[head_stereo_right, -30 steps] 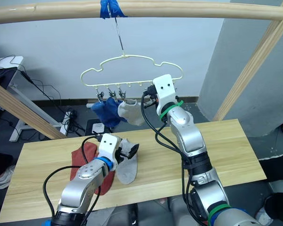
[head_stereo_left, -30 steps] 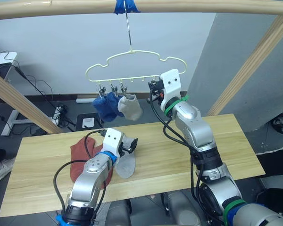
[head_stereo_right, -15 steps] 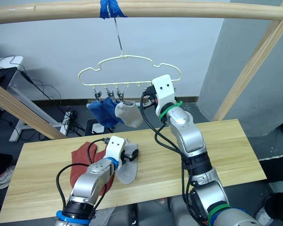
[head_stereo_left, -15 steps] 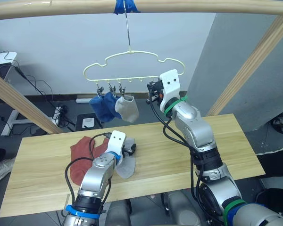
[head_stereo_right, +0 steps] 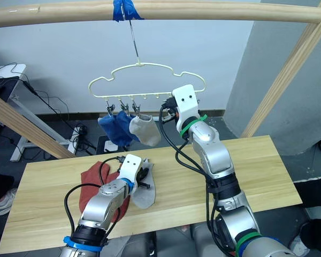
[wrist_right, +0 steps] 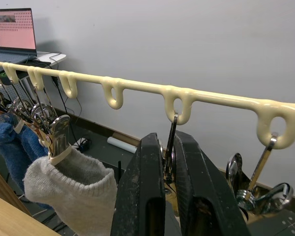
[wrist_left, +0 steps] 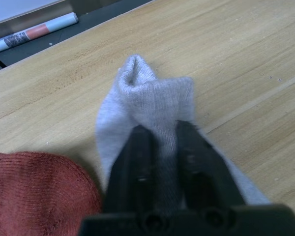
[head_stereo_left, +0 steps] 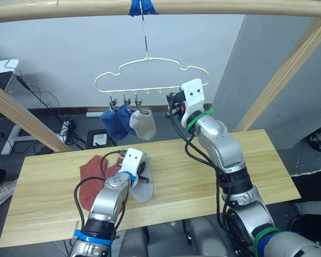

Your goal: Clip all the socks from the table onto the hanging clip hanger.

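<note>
Nearest, the left gripper (wrist_left: 160,135) is clenched on a light grey sock (wrist_left: 147,105) that lies on the wood table (head_stereo_left: 214,171). Its two black fingers (wrist_left: 137,157) pinch a ridge of knit between them, and the fabric bunches up into a small puckered fold just ahead of the fingertips. The rest of the sock spreads flat on the planks to either side. A rust-red sock (wrist_left: 37,189) lies beside the grey one, touching its edge on the side of the gripper away from the robot's right arm.

The sock looks light, soft and limp, so it should drape and fold on itself once lifted rather than keep a shape. A hold near the cuff would probably leave a free hem to feed into a clip; whether the present pinch is at the cuff or the toe I cannot tell.

Farther off and higher, the right gripper (wrist_right: 168,162) is closed on a thin metal clip (wrist_right: 170,142) hanging from a loop of the pale yellow clip hanger (head_stereo_left: 150,61). Another free clip (wrist_right: 258,177) hangs just beyond it on one side. On the other side, a grey sock (head_stereo_left: 142,124) hangs clipped, and past it two royal blue socks (head_stereo_left: 115,121).
</note>
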### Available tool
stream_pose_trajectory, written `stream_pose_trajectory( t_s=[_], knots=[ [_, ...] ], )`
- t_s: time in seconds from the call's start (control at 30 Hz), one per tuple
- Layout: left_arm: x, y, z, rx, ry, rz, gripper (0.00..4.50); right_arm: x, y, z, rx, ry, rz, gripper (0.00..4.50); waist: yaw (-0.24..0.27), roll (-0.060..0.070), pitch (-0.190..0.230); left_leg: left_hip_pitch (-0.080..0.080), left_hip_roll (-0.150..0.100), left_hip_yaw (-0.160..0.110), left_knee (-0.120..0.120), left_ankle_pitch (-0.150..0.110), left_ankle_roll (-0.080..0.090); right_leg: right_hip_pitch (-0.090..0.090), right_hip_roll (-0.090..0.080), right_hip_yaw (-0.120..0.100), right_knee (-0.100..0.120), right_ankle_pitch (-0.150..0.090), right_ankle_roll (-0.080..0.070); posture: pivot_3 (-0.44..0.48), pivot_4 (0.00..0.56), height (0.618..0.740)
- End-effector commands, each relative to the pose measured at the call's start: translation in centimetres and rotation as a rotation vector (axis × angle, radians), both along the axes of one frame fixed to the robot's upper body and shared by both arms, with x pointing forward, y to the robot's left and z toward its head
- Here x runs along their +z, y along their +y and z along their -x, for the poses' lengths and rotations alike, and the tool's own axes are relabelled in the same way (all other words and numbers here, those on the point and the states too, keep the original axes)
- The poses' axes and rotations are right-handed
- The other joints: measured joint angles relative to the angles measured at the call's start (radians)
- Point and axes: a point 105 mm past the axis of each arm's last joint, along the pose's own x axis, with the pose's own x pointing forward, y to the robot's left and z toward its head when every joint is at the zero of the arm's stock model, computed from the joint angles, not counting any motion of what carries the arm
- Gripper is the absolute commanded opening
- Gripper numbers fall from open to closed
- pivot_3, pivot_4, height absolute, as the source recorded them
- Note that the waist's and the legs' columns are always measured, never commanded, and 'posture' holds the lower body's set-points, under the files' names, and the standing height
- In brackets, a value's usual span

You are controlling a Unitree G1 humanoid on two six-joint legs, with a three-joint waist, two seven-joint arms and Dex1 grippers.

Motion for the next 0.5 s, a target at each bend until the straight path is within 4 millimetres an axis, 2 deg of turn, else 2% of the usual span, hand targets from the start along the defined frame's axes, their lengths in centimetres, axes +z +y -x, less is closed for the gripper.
stream_pose_trajectory(
  t_s=[0.03,0.13,0.27,0.37,0.5],
  knots=[
    [1.1,-1.8,0.1,-0.048,-0.072,0.103,0.02,1.7,0.3,0.8,0.02,-0.059,-0.026,0.0,0.0,0.0,0.0,0.0,0.0,0.0,0.0,0.0,0.0,0.0,0.0,0.0,0.0,0.0,0.0,-0.205,0.248,0.74],
    [3.3,-3.5,-0.3,-0.118,-0.173,0.161,0.02,1.8,0.3,0.8,0.021,-0.06,-0.027,0.0,0.001,0.0,0.0,-0.001,0.0,0.0,0.0,0.0,0.0,0.0,0.0,0.0,-0.001,0.0,0.0,-0.209,0.249,0.74],
    [8.2,-7.6,-0.9,-0.238,-0.329,0.313,0.02,2.1,0.3,1.0,0.03,-0.064,-0.033,0.0,0.002,0.0,0.0,-0.001,0.0,0.0,-0.001,0.0,0.0,0.0,0.0,0.0,-0.002,0.0,0.0,-0.212,0.249,0.74],
    [10.5,-9.0,-1.5,-0.256,-0.384,0.379,0.02,2.5,0.6,1.2,0.044,-0.068,-0.042,0.0,0.002,0.0,0.0,-0.001,0.0,0.001,-0.001,0.0,0.0,0.0,0.0,0.0,-0.002,0.0,0.0,-0.218,0.25,0.74],
    [12.5,-10.0,-2.1,-0.28,-0.42,0.427,0.02,2.7,0.9,1.6,0.071,-0.065,-0.055,0.0,-0.007,0.0,0.0,-0.001,0.0,0.001,-0.002,0.0,0.0,0.0,0.0,0.0,-0.004,0.0,0.0,-0.223,0.252,0.74]
  ],
)
